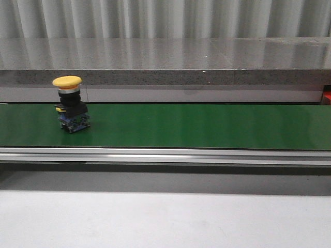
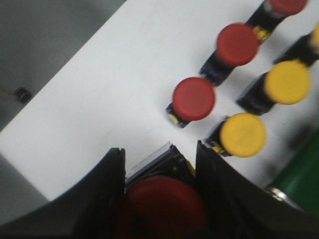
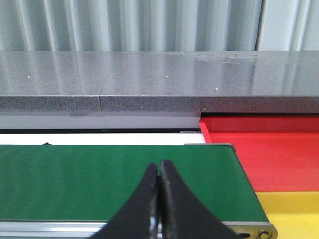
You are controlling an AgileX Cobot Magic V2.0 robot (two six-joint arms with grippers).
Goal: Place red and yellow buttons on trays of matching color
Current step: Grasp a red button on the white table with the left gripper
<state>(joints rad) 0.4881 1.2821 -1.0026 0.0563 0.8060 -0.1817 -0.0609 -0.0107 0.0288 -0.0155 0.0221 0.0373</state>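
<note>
Green belt (image 1: 207, 126) carries yellow button (image 1: 69, 103); left claw (image 2: 159, 199) grips red button (image 2: 162, 211); right claw (image 3: 159, 199) closed, empty.

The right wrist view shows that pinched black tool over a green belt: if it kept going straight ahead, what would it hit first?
Probably the grey stone ledge behind the green belt. The right tool is shut and empty. Nothing stands on the belt ahead in this view, though depth is hard to judge.

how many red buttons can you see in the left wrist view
4: one red button between the left tool's fingers, and three in a diagonal row on the white surface, the last cut off; more may be hidden.
</note>
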